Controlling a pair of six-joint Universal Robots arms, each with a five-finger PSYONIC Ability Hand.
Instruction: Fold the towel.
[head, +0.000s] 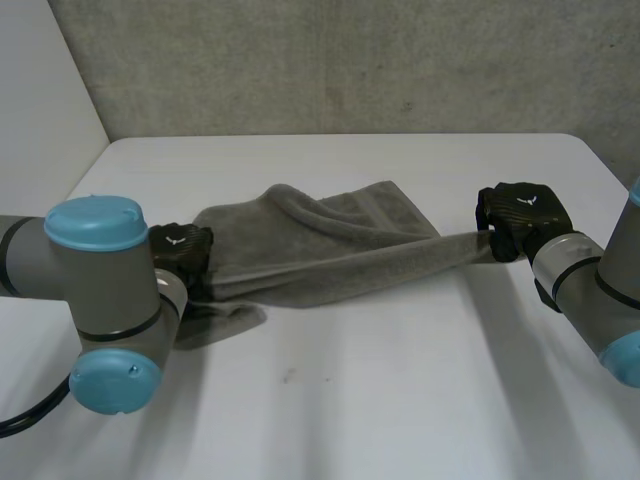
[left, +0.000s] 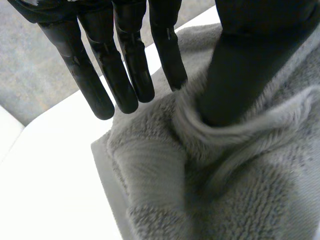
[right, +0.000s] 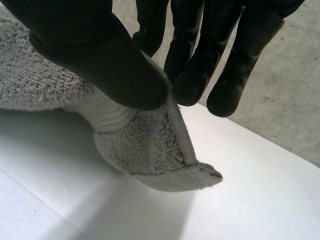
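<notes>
The right hand holds one grey towel (head: 320, 245), drawn left to right across the middle of the white table (head: 400, 400). The left hand (head: 182, 255) is part open at the towel's left end, with its thumb pressed into the pile, a gap to the nearest finger, and the other fingers straight and clear of the cloth. The right hand (head: 520, 215) clamps the right corner between thumb and fingertips.

The towel looks soft, thick and light. It sags and bunches between the hands and will not keep a shape by itself, though its looped pile should resist slipping. Corners and the hemmed edge seem the best places to grip, since a mid-cloth hold only gathers folds.

The head view gives the whole span, with the far part rumpled and a flap lying on the table by the left hand. The right wrist view adds the hemmed corner tip hanging free below the thumb, and the left wrist view shows the cloth creased round that hand's thumb.
</notes>
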